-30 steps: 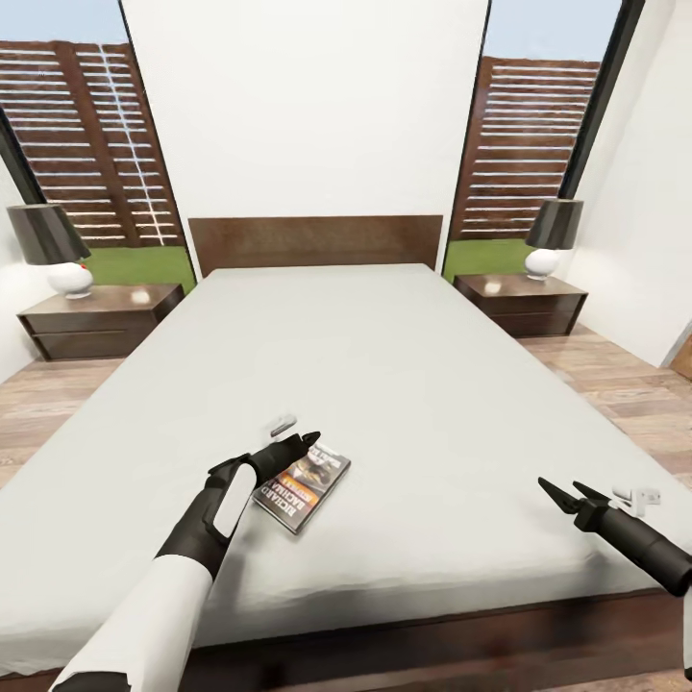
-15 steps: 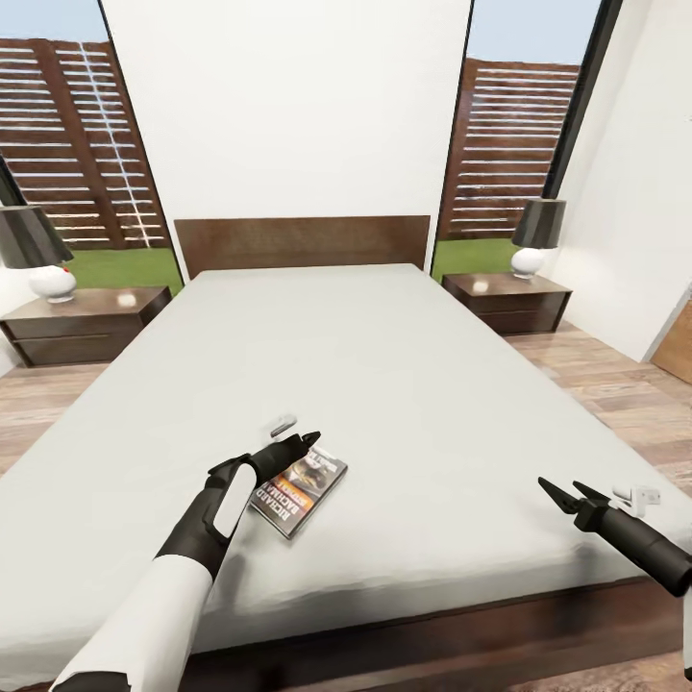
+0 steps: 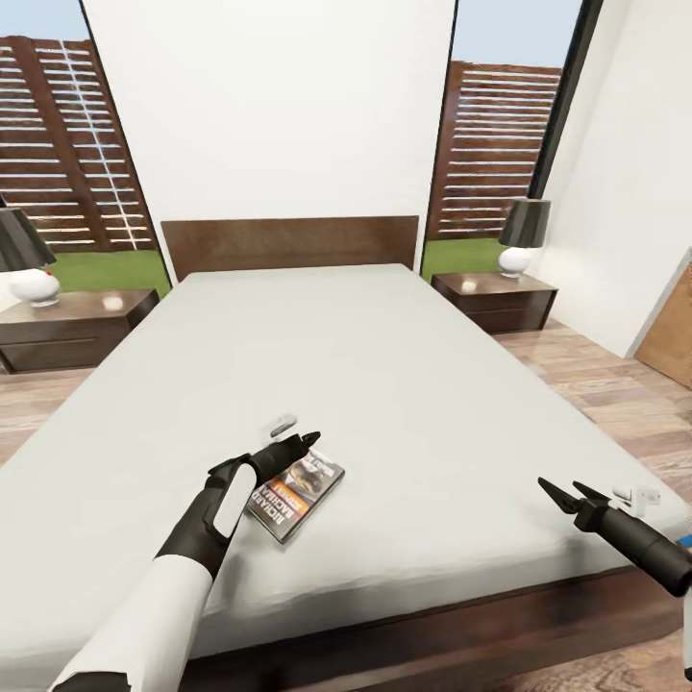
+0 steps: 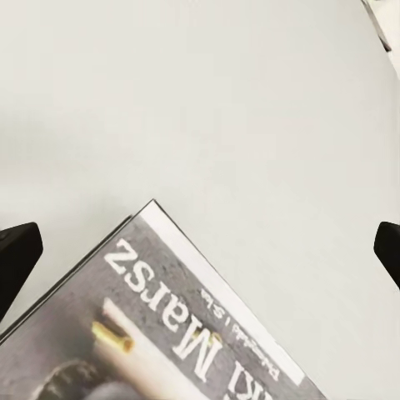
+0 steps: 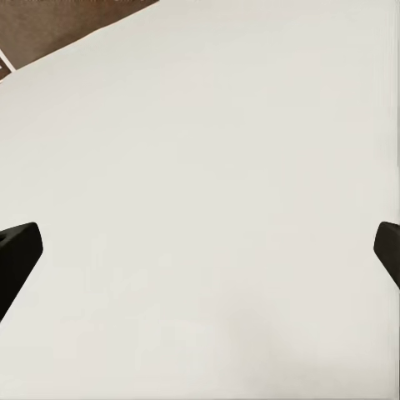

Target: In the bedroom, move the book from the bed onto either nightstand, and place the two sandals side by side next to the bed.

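Reaching forward over the bed [image 3: 384, 365], the left gripper [image 3: 306, 440] hovers just above the far end of the book [image 3: 294, 490], its fingers spread wide at the edges of the left wrist view. The right gripper [image 3: 559, 493] hangs over the mattress's right near corner, fingers likewise parted. The book lies flat and askew on the mattress's near half: a thin paperback with a dark grey cover photo, white spine strip and white lettering reading "Marsz" [image 4: 171, 321]; smaller print stays illegible.
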Motion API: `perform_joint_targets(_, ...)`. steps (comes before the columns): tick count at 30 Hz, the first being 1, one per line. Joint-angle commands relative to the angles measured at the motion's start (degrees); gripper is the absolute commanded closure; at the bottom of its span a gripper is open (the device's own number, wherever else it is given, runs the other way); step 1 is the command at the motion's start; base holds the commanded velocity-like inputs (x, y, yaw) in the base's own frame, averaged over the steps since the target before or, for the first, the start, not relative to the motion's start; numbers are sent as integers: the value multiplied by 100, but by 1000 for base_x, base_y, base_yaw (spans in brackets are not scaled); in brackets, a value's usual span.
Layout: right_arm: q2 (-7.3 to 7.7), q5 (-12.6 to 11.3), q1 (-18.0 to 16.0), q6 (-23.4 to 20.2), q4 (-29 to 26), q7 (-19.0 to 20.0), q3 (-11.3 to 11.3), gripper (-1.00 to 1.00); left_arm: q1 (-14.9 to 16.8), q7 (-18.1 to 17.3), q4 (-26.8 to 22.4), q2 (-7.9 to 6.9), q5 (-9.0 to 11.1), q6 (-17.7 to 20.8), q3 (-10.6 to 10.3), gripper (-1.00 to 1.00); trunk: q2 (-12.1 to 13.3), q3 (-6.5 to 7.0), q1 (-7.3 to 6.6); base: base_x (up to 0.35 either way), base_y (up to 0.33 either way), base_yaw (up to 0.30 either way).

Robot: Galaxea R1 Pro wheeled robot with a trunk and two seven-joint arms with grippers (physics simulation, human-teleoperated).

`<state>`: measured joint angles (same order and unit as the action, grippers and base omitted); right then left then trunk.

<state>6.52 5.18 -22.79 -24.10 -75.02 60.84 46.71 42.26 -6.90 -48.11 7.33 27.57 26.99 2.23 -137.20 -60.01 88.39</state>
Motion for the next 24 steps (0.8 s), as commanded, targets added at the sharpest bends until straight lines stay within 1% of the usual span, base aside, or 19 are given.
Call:
perform_joint_targets(1,-2,36,-7,-42,-6,42,13,-100,5,-15,-5,5,29,43,24,-100,-2,-5,-1,0,0,-27)
perform_joint_targets(19,-2,36,-8,-42,-5,39,13,-100,5,-13,-3,5,29,43,24,-100,-2,-4,-1,0,0,-3)
perform_joint_targets(24,-2,39,-8,-42,-4,39,13,-100,3,-13,-4,5,29,43,24,-100,-2,-4,-1,-161,0,0)
